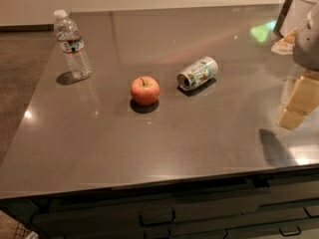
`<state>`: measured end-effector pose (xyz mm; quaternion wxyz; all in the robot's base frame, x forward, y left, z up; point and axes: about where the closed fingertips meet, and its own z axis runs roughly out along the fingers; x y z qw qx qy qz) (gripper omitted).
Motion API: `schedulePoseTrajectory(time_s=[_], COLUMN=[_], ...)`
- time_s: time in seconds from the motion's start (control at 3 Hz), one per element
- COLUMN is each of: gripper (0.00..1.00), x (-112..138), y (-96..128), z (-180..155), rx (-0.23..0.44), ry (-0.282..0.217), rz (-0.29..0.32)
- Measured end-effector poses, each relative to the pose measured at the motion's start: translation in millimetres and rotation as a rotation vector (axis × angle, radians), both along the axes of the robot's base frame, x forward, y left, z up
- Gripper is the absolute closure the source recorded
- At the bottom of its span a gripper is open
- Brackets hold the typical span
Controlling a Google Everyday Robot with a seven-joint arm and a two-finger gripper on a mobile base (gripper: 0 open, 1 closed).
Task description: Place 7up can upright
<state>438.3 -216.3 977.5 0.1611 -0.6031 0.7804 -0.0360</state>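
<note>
The 7up can (198, 73) lies on its side on the dark countertop (149, 143), right of centre, with its silver top facing front-left. Its sides are green and white with a little red. My gripper (300, 102) is at the right edge of the view, with tan parts hanging below a grey-white arm body (308, 39). It is above the counter, well to the right of the can and slightly nearer than it, and holds nothing that I can see.
A red apple (145, 90) stands just left of the can. A clear plastic water bottle (73, 45) stands upright at the back left. A white container (299, 6) and papers sit at the back right corner. Drawers (159, 215) run below the counter's front edge.
</note>
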Motion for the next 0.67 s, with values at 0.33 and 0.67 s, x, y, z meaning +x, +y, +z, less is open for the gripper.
schedulePoseTrajectory(time_s=[0.33,0.67], gripper=[0.0,0.0], x=[0.0,3.2], y=[0.0,1.4], z=[0.0,1.0], rx=[0.0,-0.002], ry=[0.0,-0.002], rz=[0.0,0.01])
